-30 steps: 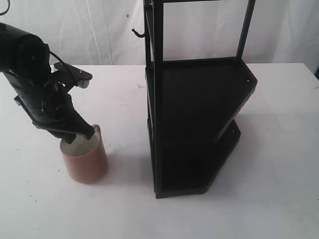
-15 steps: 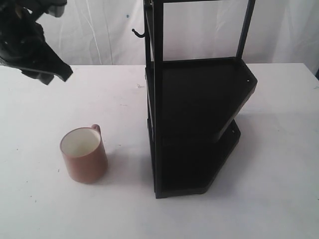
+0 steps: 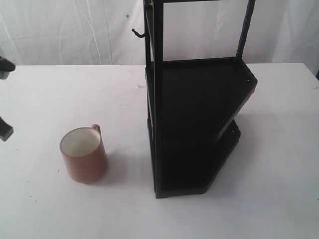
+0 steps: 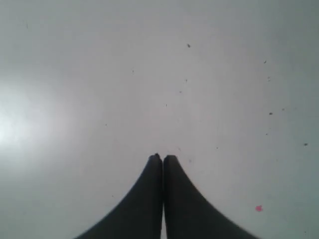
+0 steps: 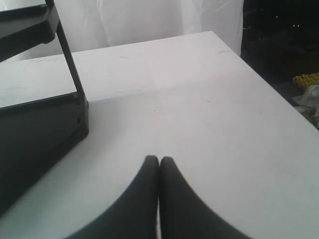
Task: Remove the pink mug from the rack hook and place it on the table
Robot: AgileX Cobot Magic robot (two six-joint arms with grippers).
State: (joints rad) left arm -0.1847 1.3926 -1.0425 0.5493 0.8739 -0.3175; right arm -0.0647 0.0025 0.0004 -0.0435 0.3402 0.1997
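Observation:
The pink mug [image 3: 83,155] stands upright on the white table [image 3: 60,94], left of the black rack [image 3: 194,124], handle toward the back, nothing touching it. The rack hook [image 3: 138,33] juts out bare from the rack's left post near the top. My left gripper [image 4: 163,157] is shut with nothing in it, over bare table; in the exterior view only slivers of that arm [image 3: 5,130] show at the left edge. My right gripper [image 5: 159,159] is also shut and empty, over the table beside the rack's corner [image 5: 79,114]. It is out of the exterior view.
The tall rack fills the middle of the exterior view. A white curtain [image 3: 75,30] hangs behind the table. The table's edge [image 5: 269,84] drops off to a dark floor in the right wrist view.
My left gripper let go of the mug, rose and pulled away to the left, almost out of the exterior view. The mug has stayed put on the table.

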